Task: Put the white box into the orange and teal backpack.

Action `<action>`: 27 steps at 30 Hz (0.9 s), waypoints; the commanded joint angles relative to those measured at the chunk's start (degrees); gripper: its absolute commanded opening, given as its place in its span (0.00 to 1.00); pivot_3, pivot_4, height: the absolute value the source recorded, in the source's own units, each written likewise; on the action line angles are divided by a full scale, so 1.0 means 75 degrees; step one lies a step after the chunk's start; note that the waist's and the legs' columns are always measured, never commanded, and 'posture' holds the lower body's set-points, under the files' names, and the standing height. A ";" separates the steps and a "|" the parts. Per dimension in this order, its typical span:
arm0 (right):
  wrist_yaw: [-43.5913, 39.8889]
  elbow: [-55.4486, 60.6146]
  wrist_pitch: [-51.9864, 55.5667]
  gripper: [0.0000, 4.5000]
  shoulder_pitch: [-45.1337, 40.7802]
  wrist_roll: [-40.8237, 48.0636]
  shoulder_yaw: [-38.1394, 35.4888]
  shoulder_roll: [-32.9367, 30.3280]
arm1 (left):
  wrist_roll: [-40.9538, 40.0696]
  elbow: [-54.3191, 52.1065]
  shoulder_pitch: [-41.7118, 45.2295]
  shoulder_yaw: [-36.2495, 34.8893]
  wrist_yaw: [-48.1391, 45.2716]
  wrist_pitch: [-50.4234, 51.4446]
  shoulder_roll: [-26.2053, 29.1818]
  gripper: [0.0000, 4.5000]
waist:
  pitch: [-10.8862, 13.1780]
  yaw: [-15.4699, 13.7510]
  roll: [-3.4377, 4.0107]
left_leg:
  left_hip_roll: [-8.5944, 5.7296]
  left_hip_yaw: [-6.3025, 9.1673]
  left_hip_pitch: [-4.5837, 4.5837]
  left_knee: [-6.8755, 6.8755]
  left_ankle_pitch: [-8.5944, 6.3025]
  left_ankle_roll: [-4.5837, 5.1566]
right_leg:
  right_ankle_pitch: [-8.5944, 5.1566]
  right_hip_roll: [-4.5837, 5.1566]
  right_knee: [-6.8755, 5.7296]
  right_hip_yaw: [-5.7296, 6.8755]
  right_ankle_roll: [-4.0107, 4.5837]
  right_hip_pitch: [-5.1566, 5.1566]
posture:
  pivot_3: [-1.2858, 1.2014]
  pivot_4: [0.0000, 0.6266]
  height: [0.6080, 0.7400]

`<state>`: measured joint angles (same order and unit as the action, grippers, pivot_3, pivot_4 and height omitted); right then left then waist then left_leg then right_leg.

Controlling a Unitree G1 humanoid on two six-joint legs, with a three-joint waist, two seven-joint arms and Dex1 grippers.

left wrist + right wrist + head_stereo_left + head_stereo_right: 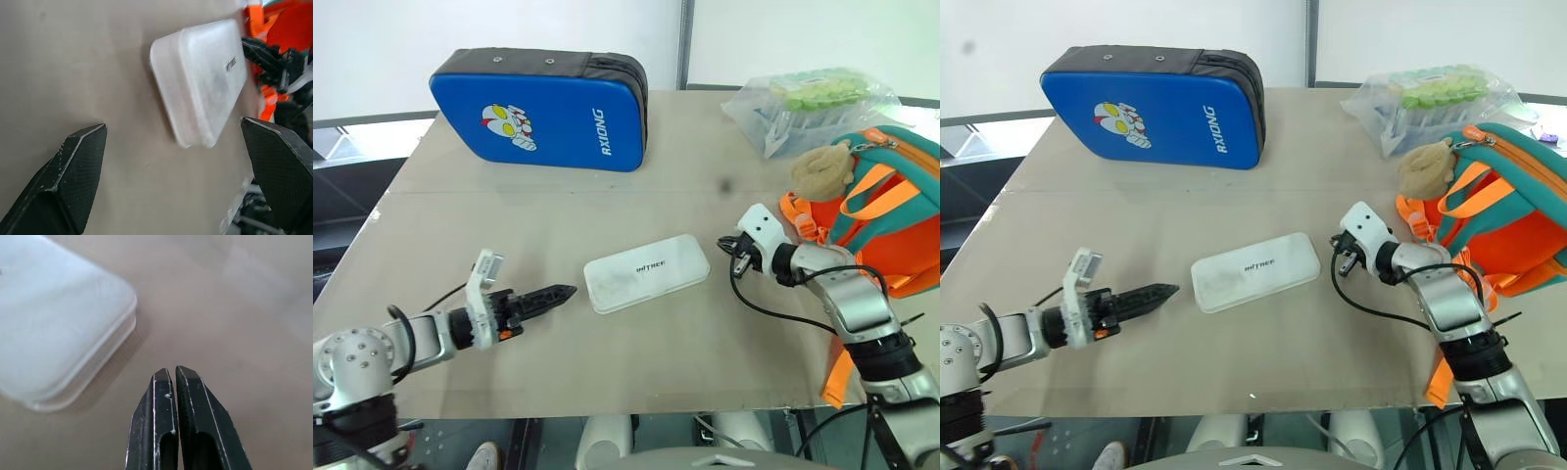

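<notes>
White box (646, 272) lies mid-worktop, ungrasped. Left hand (176, 147) fingers apart; right hand (172, 374) fingers together. Next: grasp box, carry to backpack (891, 211).

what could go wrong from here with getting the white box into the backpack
The white box lies flat on the table, held by neither gripper; a side pinch may slide it rather than lift it. The right gripper is shut beside the box and could nudge it. The backpack sits at the table's edge, its opening unclear.
</notes>
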<state>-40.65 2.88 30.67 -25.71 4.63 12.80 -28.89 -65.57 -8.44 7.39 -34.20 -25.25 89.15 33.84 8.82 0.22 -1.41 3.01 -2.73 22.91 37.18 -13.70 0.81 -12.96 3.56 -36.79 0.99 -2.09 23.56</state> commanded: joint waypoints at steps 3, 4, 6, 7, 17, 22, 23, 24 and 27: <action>-0.1045 -0.0504 -0.0328 0.00 -0.0283 -0.0257 0.0968 -0.0096 | -0.0022 0.0056 0.0382 0.0303 0.1377 0.0446 -0.1283 0.99 | -0.0012 -0.0085 0.0007 | -0.0018 0.0001 -0.0006 0.0004 0.0001 0.0001 | 0.0000 0.0001 -0.0003 0.0001 0.0004 -0.0014 | 0.52 0.24 1.00; -0.1265 -0.0498 -0.0337 0.00 -0.0270 -0.0215 0.1104 -0.0087 | -0.0031 0.0079 0.0435 0.0343 0.1468 0.0446 -0.1403 0.99 | -0.0022 -0.0103 0.0013 | -0.0019 0.0000 -0.0009 0.0004 0.0001 0.0001 | 0.0000 0.0001 -0.0003 -0.0002 0.0004 -0.0015 | 0.52 0.24 1.00; -0.1472 -0.0515 -0.0417 0.00 -0.0302 -0.0177 0.1311 0.0093 | -0.0072 0.0150 0.0508 0.0453 0.1562 0.0446 -0.1608 0.99 | -0.0038 -0.0111 0.0002 | -0.0025 0.0005 -0.0027 0.0006 0.0001 0.0001 | -0.0001 0.0002 -0.0003 -0.0001 0.0004 -0.0032 | 0.52 0.24 1.00; -0.1511 -0.0528 -0.0465 0.00 -0.0320 -0.0192 0.1361 0.0175 | -0.0085 0.0175 0.0525 0.0485 0.1595 0.0446 -0.1672 0.99 | -0.0048 -0.0107 -0.0003 | -0.0025 0.0008 -0.0031 0.0006 0.0001 0.0001 | -0.0001 0.0001 -0.0003 -0.0001 0.0004 -0.0035 | 0.52 0.24 1.00; -0.1372 -0.0168 -0.0412 0.00 0.0048 0.0061 0.0901 0.0700 | 0.0078 0.0465 0.0634 0.0661 0.1357 0.0422 -0.1848 0.48 | -0.0068 -0.0145 -0.0004 | -0.0033 0.0012 -0.0024 0.0006 0.0001 0.0001 | -0.0001 0.0006 0.0003 -0.0001 0.0005 -0.0036 | 0.52 0.24 1.00; -0.0357 0.1131 0.0001 0.00 0.1018 0.0532 -0.0776 0.0581 | -0.0020 0.0514 0.0692 0.0592 0.1064 0.0159 -0.1803 0.26 | -0.0074 -0.0189 -0.0021 | -0.0048 0.0040 -0.0010 0.0014 0.0001 0.0001 | -0.0003 0.0016 0.0008 0.0011 0.0004 -0.0038 | 0.52 0.24 1.00; -0.0239 0.1656 0.0307 0.00 0.1287 0.0923 -0.1335 0.0565 | -0.0109 0.0450 0.0721 0.0553 0.0965 0.0049 -0.1813 0.24 | -0.0069 -0.0194 -0.0018 | -0.0049 0.0040 -0.0007 0.0015 0.0001 0.0001 | -0.0003 0.0019 0.0008 0.0008 0.0004 -0.0039 | 0.52 0.24 1.00; -0.0104 0.2156 0.0558 0.05 0.1539 0.1296 -0.1857 0.0576 | -0.0206 0.0405 0.0753 0.0505 0.0908 -0.0026 -0.1837 0.24 | -0.0068 -0.0186 -0.0018 | -0.0052 0.0045 0.0001 0.0017 0.0001 0.0002 | -0.0003 0.0025 0.0008 0.0007 0.0004 -0.0036 | 0.52 0.24 1.00; -0.0016 0.3934 0.1567 0.23 0.2493 0.2628 -0.3325 0.0398 | -0.0332 0.0197 0.0820 0.0626 0.0738 -0.0256 -0.1842 0.23 | -0.0063 -0.0208 -0.0015 | -0.0061 0.0071 0.0007 0.0017 0.0001 0.0003 | -0.0003 0.0032 0.0009 0.0010 0.0003 -0.0035 | 0.52 0.24 1.00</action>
<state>-41.60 23.82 38.47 -8.61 18.03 -5.91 -25.05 -68.68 -5.46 13.35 -31.34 -20.12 88.42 19.94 8.35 -1.34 -1.53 2.56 -2.10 22.96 37.30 -13.69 0.83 -13.01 3.79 -36.72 1.07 -2.10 23.30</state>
